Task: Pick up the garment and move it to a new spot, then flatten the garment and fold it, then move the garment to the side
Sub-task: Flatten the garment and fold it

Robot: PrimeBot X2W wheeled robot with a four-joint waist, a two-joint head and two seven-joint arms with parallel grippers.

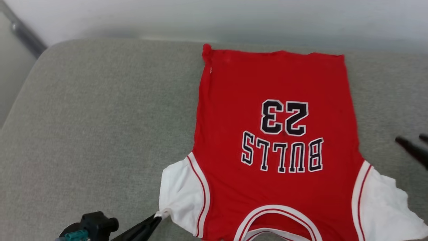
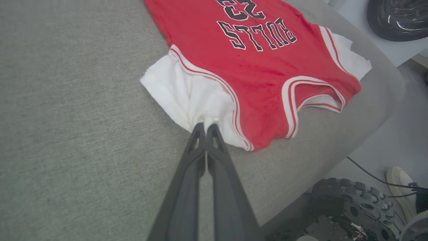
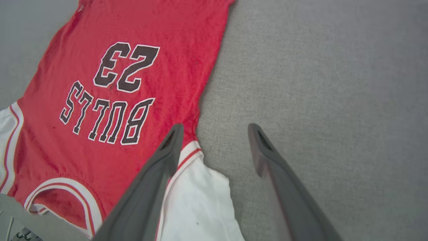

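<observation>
On a grey fabric cushion point(image 1: 100, 117) the garment point(image 1: 274, 83) lies spread flat; the left hand point(image 2: 205, 129) pinches one white sleeve point(image 2: 174, 87), the right hand point(image 3: 215, 130) hovers open beside the other.

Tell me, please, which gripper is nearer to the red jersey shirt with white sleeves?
Left. The left gripper is shut on one white sleeve of the red jersey shirt; the right gripper hangs open beside the other sleeve, holding nothing.
</observation>
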